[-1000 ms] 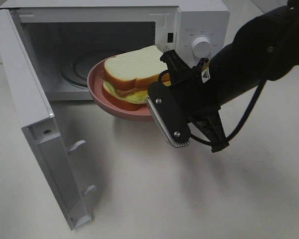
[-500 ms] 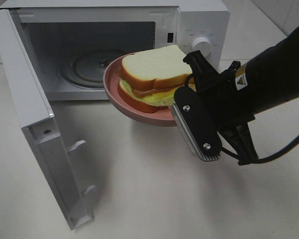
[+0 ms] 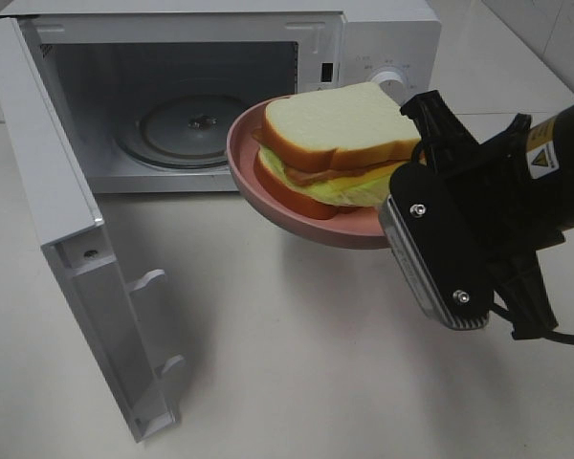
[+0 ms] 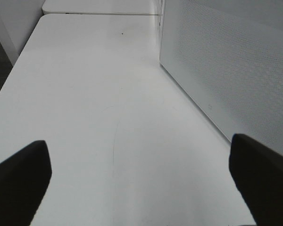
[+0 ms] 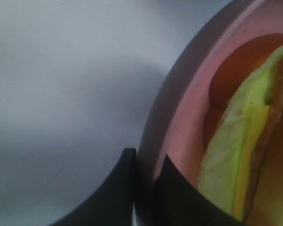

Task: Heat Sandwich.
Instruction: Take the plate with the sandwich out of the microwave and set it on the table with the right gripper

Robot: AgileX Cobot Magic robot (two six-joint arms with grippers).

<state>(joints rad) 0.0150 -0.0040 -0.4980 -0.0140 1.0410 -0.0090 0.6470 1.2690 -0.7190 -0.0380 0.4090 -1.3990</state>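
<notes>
The sandwich (image 3: pixel 335 143), thick white bread with orange-brown crust and green and reddish filling, lies on a round pink plate (image 3: pixel 268 186). The plate hangs tilted in the air in front of the open microwave (image 3: pixel 383 38), to the right of its cavity. My right gripper (image 3: pixel 402 191) is shut on the plate's right rim. In the right wrist view its fingertips (image 5: pixel 146 165) pinch the pink plate rim (image 5: pixel 188 108), with the sandwich filling (image 5: pixel 245 141) beside them. My left gripper (image 4: pixel 141 188) stands open over bare table, out of the exterior high view.
The microwave door (image 3: pixel 67 239) swings out wide to the left, reaching toward the front of the table. A glass turntable (image 3: pixel 187 124) lies inside the cavity. White table (image 3: pixel 287 363) spreads in front. In the left wrist view a perforated white microwave wall (image 4: pixel 226 61) stands alongside.
My right gripper has carried the plate and sandwich to the right and away from the microwave opening, closer to the camera. The left gripper has not changed.
</notes>
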